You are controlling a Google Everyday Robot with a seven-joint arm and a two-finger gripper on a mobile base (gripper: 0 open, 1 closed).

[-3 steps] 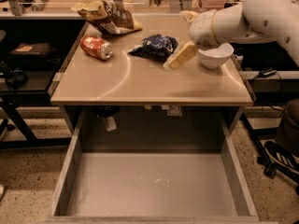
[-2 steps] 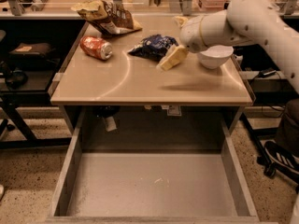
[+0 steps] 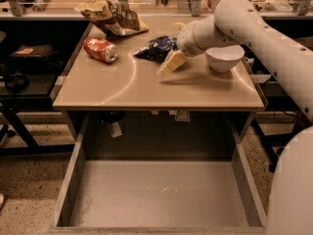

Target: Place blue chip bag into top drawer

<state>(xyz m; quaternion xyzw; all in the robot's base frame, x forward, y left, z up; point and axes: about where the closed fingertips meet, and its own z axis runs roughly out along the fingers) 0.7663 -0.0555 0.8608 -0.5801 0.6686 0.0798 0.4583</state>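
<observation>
On the tan tabletop (image 3: 122,87), the gripper (image 3: 171,63) has slid leftward over the last second, away from the white bowl (image 3: 224,58) and toward the blue chip bag (image 3: 155,48). It now sits just beside the bag's near right edge, angled down and to the left, low over the surface. The bag itself has not shifted: it lies crumpled near the back middle of the table, between the red can (image 3: 100,49) on its left and the bowl on its right, with the larger tan chip bag (image 3: 112,16) farther back. I judge from this that the reach is nearly finished and the grasp has not begun, so the bag is not yet held. Whether the gripper is touching the foil cannot be told from this angle, but it is open. The arm (image 3: 254,28) comes in from the right edge of the view, its thick white upper link sloping up and left across the bowl's side of the table, then bending at the wrist so that the tool points down toward the bag. The top drawer (image 3: 146,195) stands pulled out below the table's front edge, its grey bottom bare, well apart from the bag, so the lift and the whole carry forward and down remain to be done.
</observation>
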